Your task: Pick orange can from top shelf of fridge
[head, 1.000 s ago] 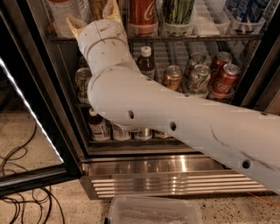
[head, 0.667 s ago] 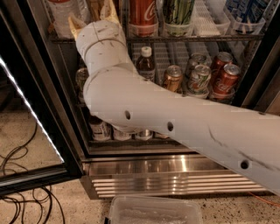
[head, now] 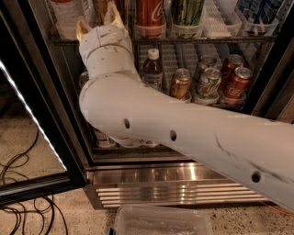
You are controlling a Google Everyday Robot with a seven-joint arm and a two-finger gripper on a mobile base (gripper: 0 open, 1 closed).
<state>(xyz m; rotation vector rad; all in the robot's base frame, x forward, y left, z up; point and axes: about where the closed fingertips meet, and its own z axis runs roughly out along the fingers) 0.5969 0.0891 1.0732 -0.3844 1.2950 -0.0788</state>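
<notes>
One arm, white and thick, crosses the view from lower right and reaches up into the open fridge (head: 151, 173). Its tool (head: 97, 16) is at the left end of the top shelf (head: 202, 40), up by the top edge of the view. The two pale fingers (head: 82, 28) are apart. The orange can (head: 99, 7) shows in the gap between them, upright on that shelf, with only its lower part in view. Contact between fingers and can: cannot tell.

Top shelf, left to right:
- a pale container (head: 69, 16) just left of the tool
- a red cola can (head: 149, 16)
- a green striped can (head: 187, 13)
- white slotted lane dividers (head: 217, 20)
- a blue-and-white pack (head: 258, 14)

Middle rack:
- a clear bottle with a white cap (head: 152, 69)
- a gold-orange can with a pale band (head: 180, 83)
- a green-and-white can (head: 209, 82), with a silver-topped can (head: 206, 62) behind it
- two red cans (head: 238, 82) at the right

Lowest rack is mostly hidden by the arm. A few can bases (head: 103, 138) show beneath the elbow.

The door (head: 36, 137) hangs open at left, a bright light strip running down its edge. Dark cables (head: 23, 206) lie looped on the speckled floor. A clear plastic tub (head: 161, 222) sits on the floor before the louvred steel grille (head: 174, 195).
</notes>
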